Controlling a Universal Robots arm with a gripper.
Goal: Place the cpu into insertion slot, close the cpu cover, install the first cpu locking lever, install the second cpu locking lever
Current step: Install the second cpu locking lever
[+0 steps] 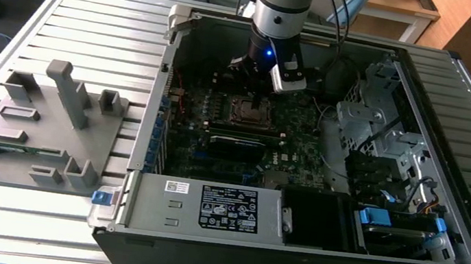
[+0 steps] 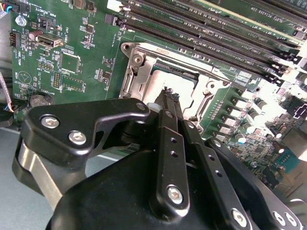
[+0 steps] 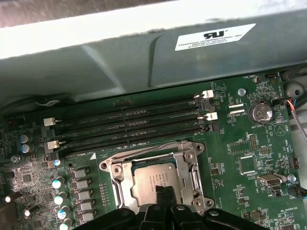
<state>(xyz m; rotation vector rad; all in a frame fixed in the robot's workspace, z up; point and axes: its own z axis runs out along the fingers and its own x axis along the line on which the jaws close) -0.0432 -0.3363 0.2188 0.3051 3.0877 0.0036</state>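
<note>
Nearest the lens in both wrist views is the gripper [image 2: 168,96], its two black fingers [image 2: 165,143] pressed together to a narrow tip with nothing visibly pinched between them. The tip hangs just over the near edge of the cpu [image 3: 152,173].

The chip lies flat inside the insertion slot [image 1: 248,109], so the first step looks done. The cpu cover [image 3: 184,155] appears to be folded down around it, its window framing the silver top. A thin locking lever [image 3: 195,177] runs along one side of the frame. I cannot tell whether either lever is hooked down, so I judge those steps still open.

Beyond the socket lie the long black memory slots [image 3: 129,124].

The wrist views give the socket detail. The exterior view instead shows the arm standing at 12 o'clock of the socket inside the open computer case [image 1: 202,235], with a grey fixture tray [image 1: 42,126] at the case's 9 o'clock.
</note>
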